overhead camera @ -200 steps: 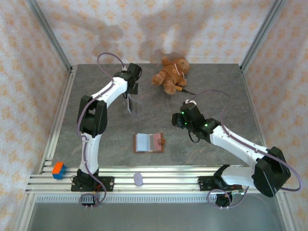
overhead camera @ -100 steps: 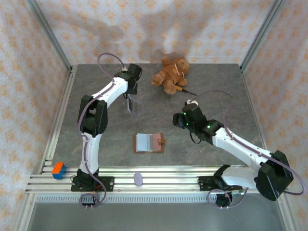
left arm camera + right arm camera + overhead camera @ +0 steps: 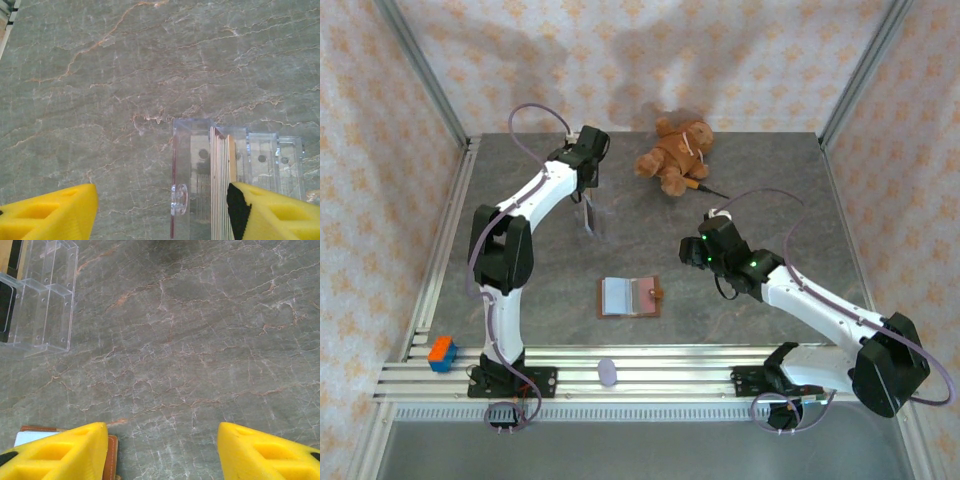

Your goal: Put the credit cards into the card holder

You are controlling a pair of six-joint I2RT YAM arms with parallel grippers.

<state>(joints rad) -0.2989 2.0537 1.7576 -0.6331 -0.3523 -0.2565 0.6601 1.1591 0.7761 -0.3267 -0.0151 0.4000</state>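
Over a grey, marble-veined tabletop [image 3: 790, 190], the left gripper [image 3: 162, 210] hangs with its yellow fingers spread wide. They straddle one end of a clear plastic slotted stand [image 3: 262, 155] that sits toward the far edge, left of centre. A stack of credit cards [image 3: 220, 190] stands on edge in one of the stand's slots. The right finger is just beside the stack, the left finger well apart from it, and nothing is clamped. The open brown leather card holder [image 3: 630, 297] lies flat near the middle of the near edge, well apart from the stand. The right gripper [image 3: 162, 440], also open and empty, hovers above bare stone right of centre. A brown teddy bear [image 3: 675, 155] lies at the far edge.
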